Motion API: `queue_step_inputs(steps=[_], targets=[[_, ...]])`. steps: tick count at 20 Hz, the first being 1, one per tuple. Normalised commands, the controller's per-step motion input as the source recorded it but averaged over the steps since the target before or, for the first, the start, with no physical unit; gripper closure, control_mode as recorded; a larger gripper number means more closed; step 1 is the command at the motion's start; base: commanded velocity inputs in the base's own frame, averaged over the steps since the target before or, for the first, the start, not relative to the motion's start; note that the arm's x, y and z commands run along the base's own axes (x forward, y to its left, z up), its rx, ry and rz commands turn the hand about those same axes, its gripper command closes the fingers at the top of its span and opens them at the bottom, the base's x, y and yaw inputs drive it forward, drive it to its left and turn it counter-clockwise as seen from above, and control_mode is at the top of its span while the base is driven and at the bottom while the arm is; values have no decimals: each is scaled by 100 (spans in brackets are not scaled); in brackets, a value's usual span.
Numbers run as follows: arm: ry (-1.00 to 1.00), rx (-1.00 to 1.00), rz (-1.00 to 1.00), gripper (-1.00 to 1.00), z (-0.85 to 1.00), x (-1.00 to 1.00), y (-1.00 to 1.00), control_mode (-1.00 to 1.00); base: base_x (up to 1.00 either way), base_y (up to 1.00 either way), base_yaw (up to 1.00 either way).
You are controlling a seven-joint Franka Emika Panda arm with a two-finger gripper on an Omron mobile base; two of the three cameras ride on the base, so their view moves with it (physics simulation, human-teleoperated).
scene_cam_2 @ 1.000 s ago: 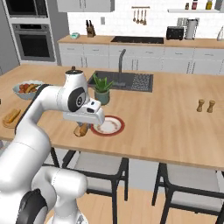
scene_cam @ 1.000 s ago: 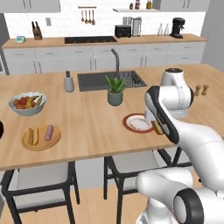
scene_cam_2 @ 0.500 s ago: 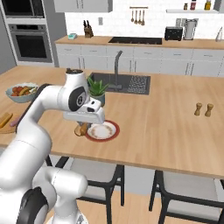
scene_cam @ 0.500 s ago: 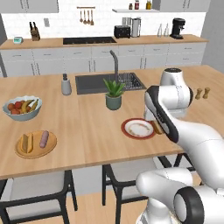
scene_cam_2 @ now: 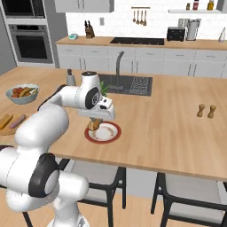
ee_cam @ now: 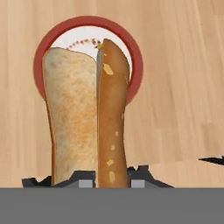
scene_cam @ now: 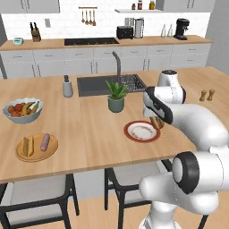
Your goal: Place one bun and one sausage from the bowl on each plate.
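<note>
A pale plate point(ee_cam: 131, 48) ringed in red is seen on light wood-grain counter point(ee_cam: 183, 87). A bun point(ee_cam: 87, 118) is coloured toasted tan with a golden-brown crust speckled yellow.

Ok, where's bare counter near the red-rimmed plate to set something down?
Bare wood runs from the red-rimmed plate right to the shakers, and left toward the tan plate. It is crowded behind: plant and sink. The claw with its bun hangs over the plate's edge.

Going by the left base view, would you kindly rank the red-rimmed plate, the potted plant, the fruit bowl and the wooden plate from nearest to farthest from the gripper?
1. Red-rimmed plate, just below the gripper.
2. Potted plant, behind it, toward the sink.
3. Wooden plate, far across the counter near the front edge.
4. Fruit bowl, farthest, behind the wooden plate.
</note>
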Motion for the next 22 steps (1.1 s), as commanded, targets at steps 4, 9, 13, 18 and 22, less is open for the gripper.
queue_step_inputs(steps=[4, 9, 13, 18, 22], targets=[[0, 0, 0, 100, -83, 59, -12, -100, 0, 0, 0], [0, 0, 0, 100, -70, 55, -1, -100, 0, 0, 0], [0, 0, 0, 100, -32, 51, -7, -100, 0, 0, 0], [0, 0, 0, 100, -35, 53, -14, -100, 0, 0, 0], [0, 0, 0, 100, -25, 31, -4, -100, 0, 0, 0]])
